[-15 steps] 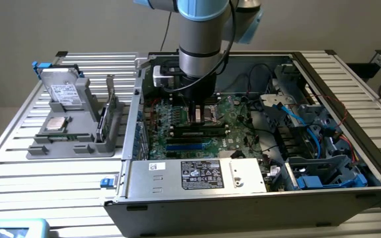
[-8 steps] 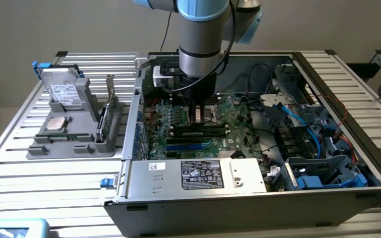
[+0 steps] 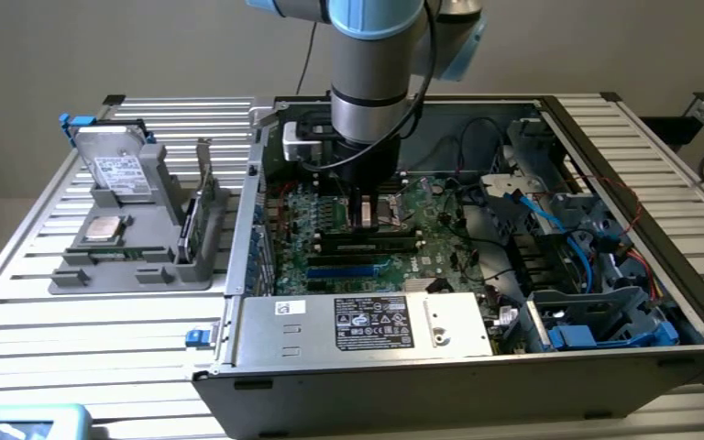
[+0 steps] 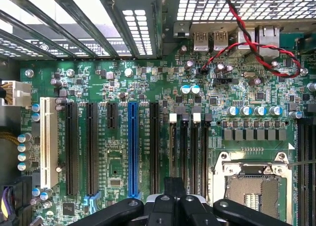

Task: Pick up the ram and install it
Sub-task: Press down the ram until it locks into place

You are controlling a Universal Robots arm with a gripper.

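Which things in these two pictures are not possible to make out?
- Wrist view: the end effector is cut off by the picture's edge, so whether it holds anything cannot be told.
- Exterior view: its tip is hidden behind the arm.
- Wrist view: the near ends of the memory slots are covered by the end effector.
- Exterior view: the label on the silver box has print too small to read.

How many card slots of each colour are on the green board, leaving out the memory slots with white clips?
White slot: 1
Blue slot: 1
Black slots: 4, one of them short
Total: 6
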